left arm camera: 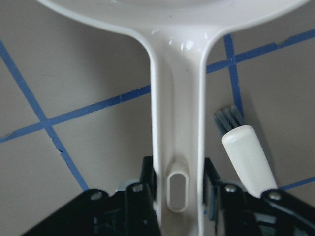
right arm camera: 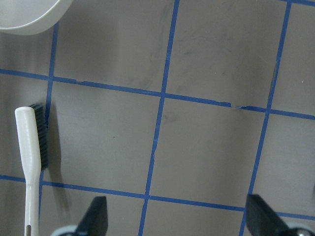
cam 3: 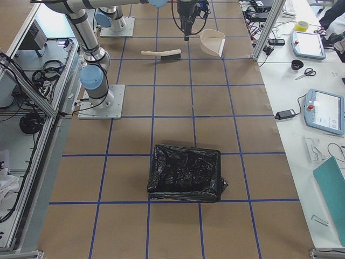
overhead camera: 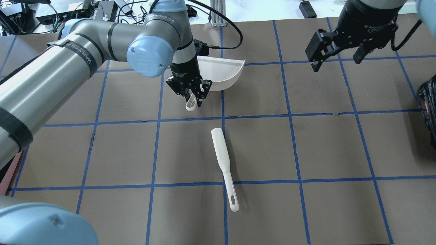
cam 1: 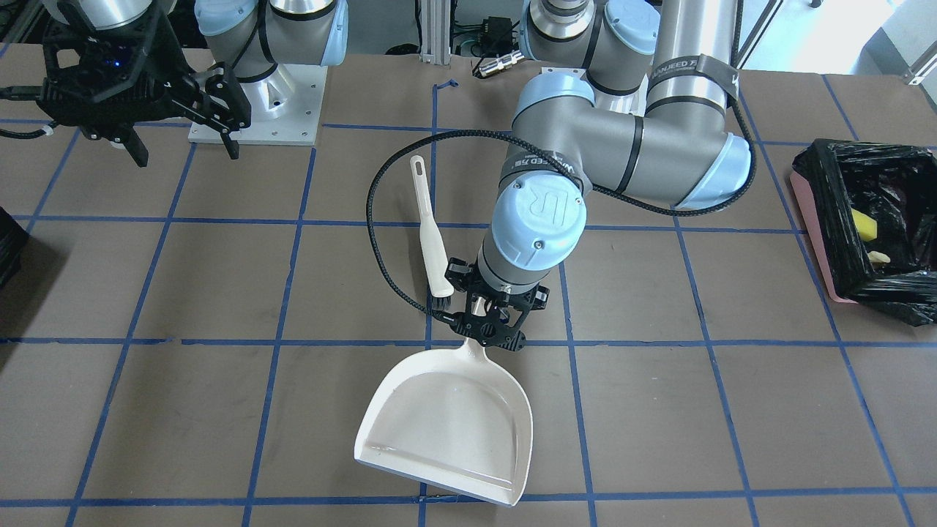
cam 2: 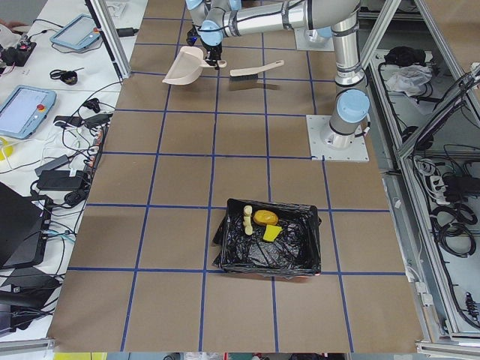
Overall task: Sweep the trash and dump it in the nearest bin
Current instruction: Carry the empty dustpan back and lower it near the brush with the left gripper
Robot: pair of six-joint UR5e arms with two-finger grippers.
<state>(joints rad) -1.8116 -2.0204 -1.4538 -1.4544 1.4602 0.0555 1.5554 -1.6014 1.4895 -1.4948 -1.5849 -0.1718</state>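
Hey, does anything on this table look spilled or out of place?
Nothing stands out. Three trash pieces lie inside the black-lined pink bin, the left gripper holds the white plastic dustpan by its handle, and the white brush lies flat beside it.

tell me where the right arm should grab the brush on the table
Grip the brush by its slim handle, the end nearer the robot, from straight above with the jaws across its narrow width. It lies flat on the table, and its bristle end sits close to the left gripper holding the dustpan.
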